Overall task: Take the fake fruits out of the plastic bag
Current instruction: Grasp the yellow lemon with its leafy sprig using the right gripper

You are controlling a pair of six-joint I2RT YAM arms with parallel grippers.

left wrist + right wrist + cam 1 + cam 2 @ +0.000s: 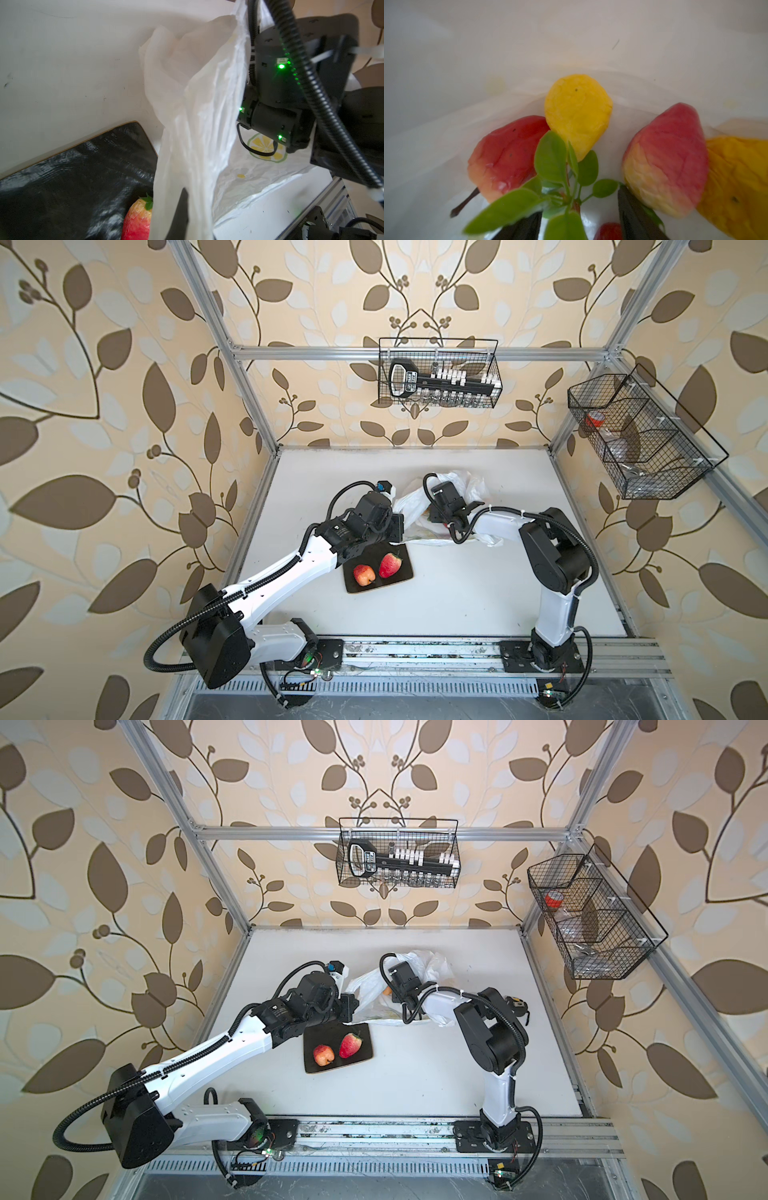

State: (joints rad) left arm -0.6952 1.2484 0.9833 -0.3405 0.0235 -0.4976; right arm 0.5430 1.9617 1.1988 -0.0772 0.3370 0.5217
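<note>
The plastic bag lies crumpled toward the back of the white desk, its edge pinched in the closed left claw. The right claw reaches inside the bag, jaws standing partly apart and gripping nothing, a green leafy sprig between them. Inside the bag lie a red pear, a small yellow fruit, a red-and-yellow fruit and an orange fruit, while a red apple and a strawberry sit on the black plate just in front of the bag.
</note>
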